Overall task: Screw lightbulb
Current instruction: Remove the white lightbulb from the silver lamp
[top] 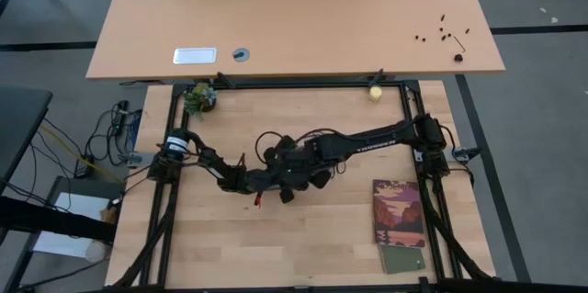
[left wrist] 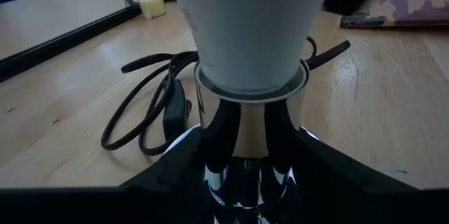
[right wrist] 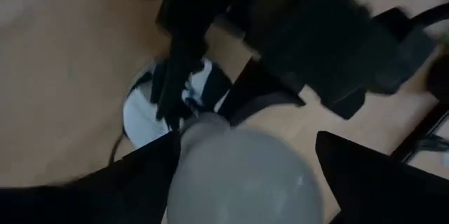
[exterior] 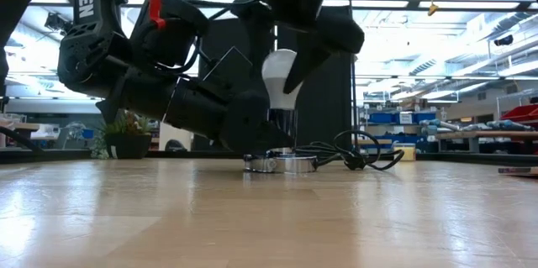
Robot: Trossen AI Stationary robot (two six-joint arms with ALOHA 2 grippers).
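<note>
The white lightbulb (exterior: 282, 70) stands upright with its base in a chrome socket (left wrist: 247, 136) on the table. My left gripper (exterior: 252, 129) reaches in low from the table's left and is shut on the socket. My right gripper (right wrist: 245, 154) hangs above, slanting down, and is open with one finger on each side of the bulb's globe (right wrist: 245, 178). A strip of table shows between the globe and one finger (right wrist: 365, 175). Whether the other finger touches the bulb I cannot tell. In the high view both grippers hide the bulb and socket. My left gripper pinches the socket's chrome barrel (left wrist: 245, 122), just under the bulb, between its two fingers (left wrist: 175, 175). The fingers come nearly level from the table's left. The socket stands upright with its round foot (exterior: 290, 165) on the table.
The socket's black cord (left wrist: 151, 115) lies in loops on the far side. A booklet (top: 399, 212) and a green card (top: 402, 259) lie near the right front. A yellowish candle in a glass and a small plant (top: 199, 98) sit at the far edge.
</note>
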